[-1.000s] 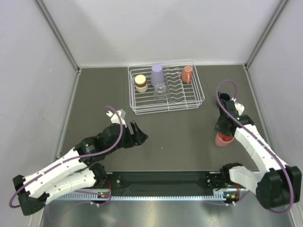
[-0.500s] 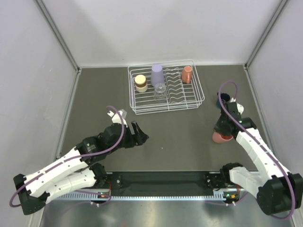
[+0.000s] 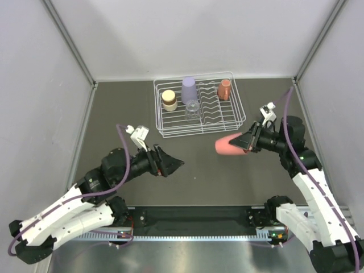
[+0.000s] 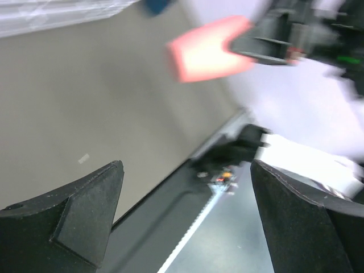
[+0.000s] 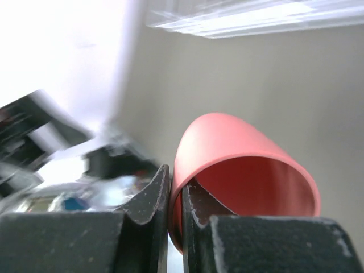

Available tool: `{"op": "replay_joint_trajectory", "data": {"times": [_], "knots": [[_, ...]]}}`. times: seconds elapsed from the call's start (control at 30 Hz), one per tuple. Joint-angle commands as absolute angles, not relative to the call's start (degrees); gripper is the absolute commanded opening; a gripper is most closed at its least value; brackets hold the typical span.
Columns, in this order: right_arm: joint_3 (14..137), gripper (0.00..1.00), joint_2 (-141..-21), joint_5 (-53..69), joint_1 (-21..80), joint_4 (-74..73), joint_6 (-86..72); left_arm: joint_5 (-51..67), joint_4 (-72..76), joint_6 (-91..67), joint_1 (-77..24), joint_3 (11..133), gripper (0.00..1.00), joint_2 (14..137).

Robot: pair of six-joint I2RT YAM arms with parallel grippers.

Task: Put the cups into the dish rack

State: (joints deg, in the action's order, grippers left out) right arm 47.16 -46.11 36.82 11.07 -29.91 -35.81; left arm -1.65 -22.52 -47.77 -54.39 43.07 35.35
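The right end effector (image 3: pixel 248 141) pinches the pink tumbler (image 3: pixel 229 145) by its rim, holding it sideways above the table (image 3: pixel 114 114), just near-right of the rack (image 3: pixel 230 119). The left end effector (image 3: pixel 170 165) hangs spread, empty. Racked already: lavender tumbler (image 3: pixel 189 89), shiny cup (image 3: pixel 192 109), salmon mug (image 3: pixel 224 89). The pink tumbler is yet to go in, and seemingly a blurred blue mug (image 4: pixel 154 4) too.

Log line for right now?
right hand: shut on pink tumbler, held sideways short of dish rack | left hand: open, empty
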Motion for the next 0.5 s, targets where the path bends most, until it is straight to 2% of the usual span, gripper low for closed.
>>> {"op": "replay_joint_trajectory", "data": {"times": [0.0, 0.17, 0.47], "knots": [[45.4, 0.00, -43.8, 58.6, 11.4, -6.6, -48.4, 10.3, -6.8, -41.2, -54.5, 42.5, 0.98, 32.3], [43.9, 0.00, -42.4, 61.6, 18.0, 12.4, -60.5, 18.8, 2.5, -38.2, -54.5, 42.2, 0.98, 33.5], [48.8, 0.00, -45.1, 54.2, 35.0, 19.9, -63.5, 20.7, 8.4, -38.2, -54.5, 42.3, 0.98, 36.5]]}}
